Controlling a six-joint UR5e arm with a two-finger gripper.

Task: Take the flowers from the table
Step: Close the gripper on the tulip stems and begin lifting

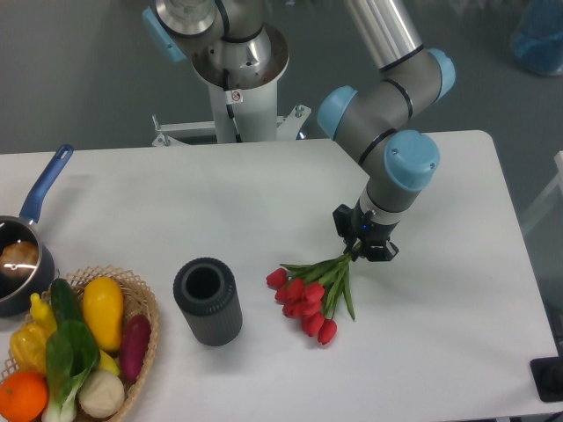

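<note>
Item: flowers (pixel 310 294) — bunch of red tulips w/ green leaves, stems gathered to one end. Blooms fanned out below and to the left of the tool (pixel 364 249); stem end is taken up at the tool.

Tool: two dark fingers closed narrowly on the stem end; bunch is held there. Exact finger gap can't be read at this res.

Position: blooms appear low over the white surface (pixel 440 352), close to it or just brushing; contact can't be settled from this view. Bunch hangs slanted, heads lower than stems.

Step in hand (judged): grasp made, lift phase under way; pick-up not yet complete, since heads are not seen well clear of the surface.

Next move calls for (judged): straight rise w/ grip kept firm; stems are thin and slippery, so slip or rotation in the fingers is to be watched. Heavy heads on a long lever — droop is expected; a slow rise is advised so blooms are not dragged.

Nearby, not of the task:
- dark ribbed cylinder vase (pixel 208 301), upright, open top, well to the left of the tool, near the blooms but apart.
- wicker basket (pixel 141 303) w/ veg and fruit, far left.
- pan w/ blue handle (pixel 48 180), far left edge.

Clearance: no item is seen directly above the bunch.
</note>
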